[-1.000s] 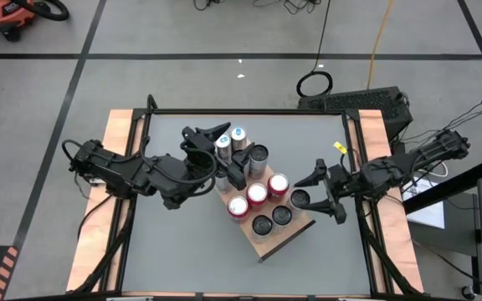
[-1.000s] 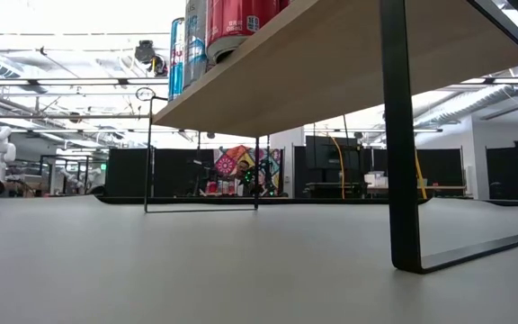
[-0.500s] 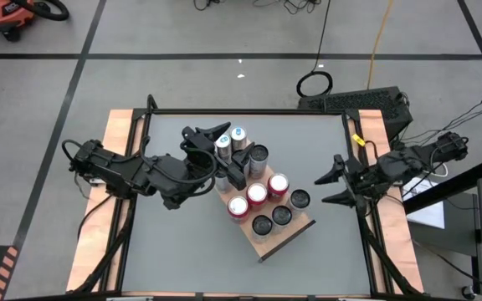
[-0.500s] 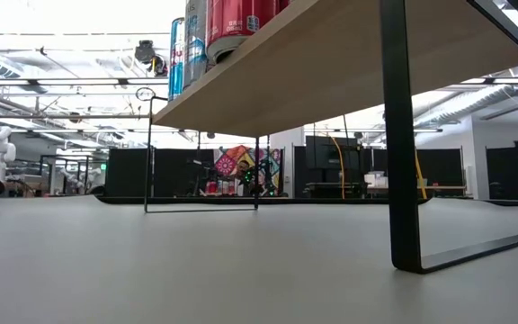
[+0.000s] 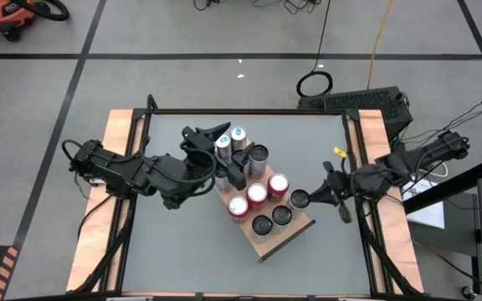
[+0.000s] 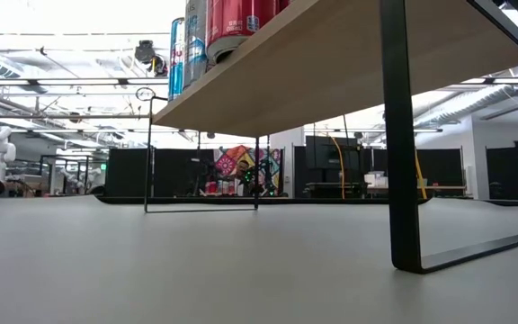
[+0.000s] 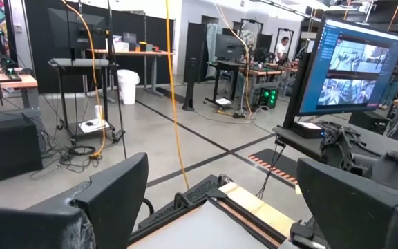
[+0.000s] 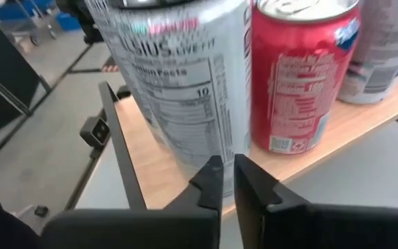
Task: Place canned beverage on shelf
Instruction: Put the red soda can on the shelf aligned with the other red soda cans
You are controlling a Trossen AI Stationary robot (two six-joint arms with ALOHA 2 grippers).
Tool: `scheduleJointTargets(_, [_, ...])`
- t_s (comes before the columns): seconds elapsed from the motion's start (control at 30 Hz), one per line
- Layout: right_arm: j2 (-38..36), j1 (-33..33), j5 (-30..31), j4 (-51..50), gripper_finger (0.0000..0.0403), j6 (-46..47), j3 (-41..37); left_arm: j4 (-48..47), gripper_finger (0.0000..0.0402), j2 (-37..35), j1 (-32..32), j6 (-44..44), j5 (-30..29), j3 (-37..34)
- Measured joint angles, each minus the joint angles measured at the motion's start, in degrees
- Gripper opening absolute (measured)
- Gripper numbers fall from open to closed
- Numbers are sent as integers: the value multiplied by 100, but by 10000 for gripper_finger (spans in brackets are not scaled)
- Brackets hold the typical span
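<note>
Left claw (image 5: 214, 134) is hovering wide open over the shelf's (image 5: 295, 232) far cans; right claw (image 8: 227, 181) is nearly closed, empty, beside a can (image 8: 185, 76): rigid, smooth, probably slippery, best gripped mid-wall

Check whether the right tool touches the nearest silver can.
Cannot tell. In the right wrist view the right tool overlaps the silver can; no gap shows.
</note>
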Motion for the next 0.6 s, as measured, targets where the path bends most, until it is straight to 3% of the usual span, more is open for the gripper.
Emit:
scheduleJointTargets(0.27, [245,-5,320,16,14,83,0,0,372,0,-26,-2,0,0])
scheduleJointTargets(0.6, [365,-7,122,432,1,109,0,0,372,0,-103,-4,0,0])
